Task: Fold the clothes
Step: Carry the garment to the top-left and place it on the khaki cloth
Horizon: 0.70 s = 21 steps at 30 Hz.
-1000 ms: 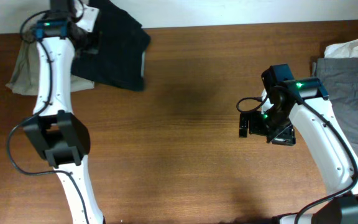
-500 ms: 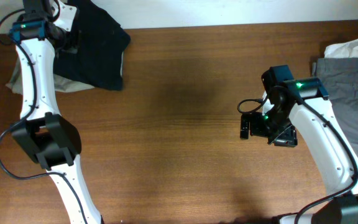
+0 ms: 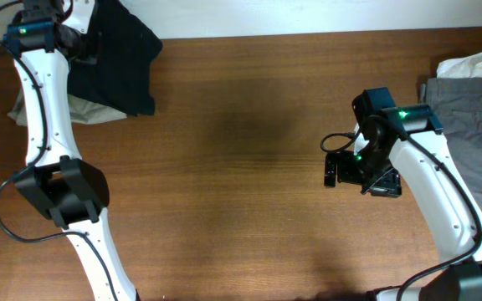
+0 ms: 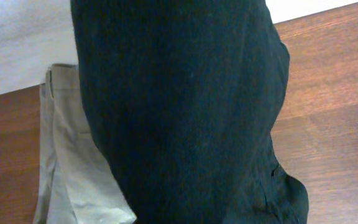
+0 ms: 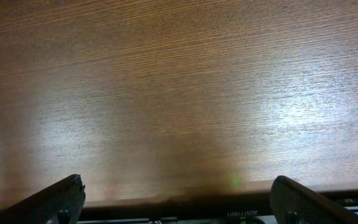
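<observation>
The black garment [image 3: 122, 57] hangs bunched at the table's far left corner, and my left gripper [image 3: 75, 40] is shut on its upper edge. It fills the left wrist view [image 4: 185, 112], hiding the fingers. Under and beside it lies a khaki-beige garment [image 3: 25, 102], which also shows in the left wrist view [image 4: 73, 168]. My right gripper [image 3: 341, 171] is open and empty over bare wood at the right middle. Its fingers [image 5: 64, 196] stand wide apart in the right wrist view.
A grey garment [image 3: 469, 117] lies at the right edge with a white cloth [image 3: 469, 65] behind it. The wooden table [image 3: 241, 167] ends at a white wall strip at the back [image 3: 308, 17].
My left gripper has moved left and back, dragging the black garment over the khaki one. The right arm has not moved.
</observation>
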Tool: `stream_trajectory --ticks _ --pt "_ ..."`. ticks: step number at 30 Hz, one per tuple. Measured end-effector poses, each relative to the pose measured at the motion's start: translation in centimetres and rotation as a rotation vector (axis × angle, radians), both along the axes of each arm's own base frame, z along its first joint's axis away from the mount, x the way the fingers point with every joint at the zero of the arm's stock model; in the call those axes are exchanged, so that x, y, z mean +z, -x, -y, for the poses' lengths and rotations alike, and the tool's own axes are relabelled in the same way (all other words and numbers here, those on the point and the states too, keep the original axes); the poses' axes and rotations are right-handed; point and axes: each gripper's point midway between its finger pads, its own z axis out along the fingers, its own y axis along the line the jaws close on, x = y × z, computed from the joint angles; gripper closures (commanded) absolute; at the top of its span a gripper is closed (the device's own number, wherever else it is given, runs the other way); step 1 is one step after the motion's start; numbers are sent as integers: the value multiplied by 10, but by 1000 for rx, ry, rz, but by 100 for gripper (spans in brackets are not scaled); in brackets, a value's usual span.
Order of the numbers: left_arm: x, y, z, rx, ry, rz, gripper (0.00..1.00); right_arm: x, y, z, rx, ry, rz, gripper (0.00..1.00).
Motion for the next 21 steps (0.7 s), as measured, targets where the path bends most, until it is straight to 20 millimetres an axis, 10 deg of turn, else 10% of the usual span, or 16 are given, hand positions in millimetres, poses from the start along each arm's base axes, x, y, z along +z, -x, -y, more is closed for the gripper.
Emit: stream_trajectory --ticks 21 --pt "-54 -28 -86 132 -23 43 98 1 11 1 0 5 -46 1"
